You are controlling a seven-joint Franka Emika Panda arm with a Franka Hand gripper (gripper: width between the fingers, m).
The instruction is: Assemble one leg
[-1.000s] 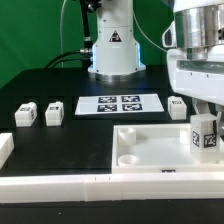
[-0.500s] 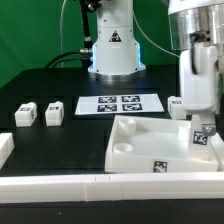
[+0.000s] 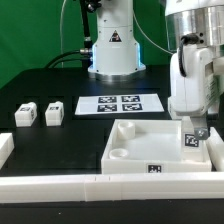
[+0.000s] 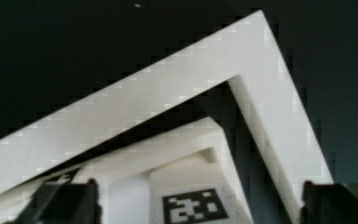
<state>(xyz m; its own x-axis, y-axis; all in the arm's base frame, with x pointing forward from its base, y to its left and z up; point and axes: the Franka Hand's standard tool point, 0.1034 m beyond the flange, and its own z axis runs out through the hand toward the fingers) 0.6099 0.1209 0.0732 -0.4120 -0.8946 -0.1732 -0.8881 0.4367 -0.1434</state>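
My gripper (image 3: 195, 131) reaches down at the exterior view's right, open around the leg (image 3: 192, 141), a small white block with a black-and-white tag. The leg sits at the right corner of the large white square panel (image 3: 150, 152), touching it. In the wrist view the tagged leg (image 4: 195, 204) shows between my two dark fingers (image 4: 66, 205), with the panel's raised corner walls (image 4: 176, 90) beyond it. The leg's lower end and the socket under it are hidden.
Two more small tagged legs (image 3: 27, 113) (image 3: 54, 114) stand at the exterior view's left. The marker board (image 3: 120, 103) lies behind the panel. Long white bars (image 3: 60, 185) run along the front edge, with another white piece (image 3: 5, 148) at the far left. The robot base (image 3: 112, 50) stands at the back.
My gripper has moved a little to the exterior view's left with the leg. The square panel has shifted left and turned.
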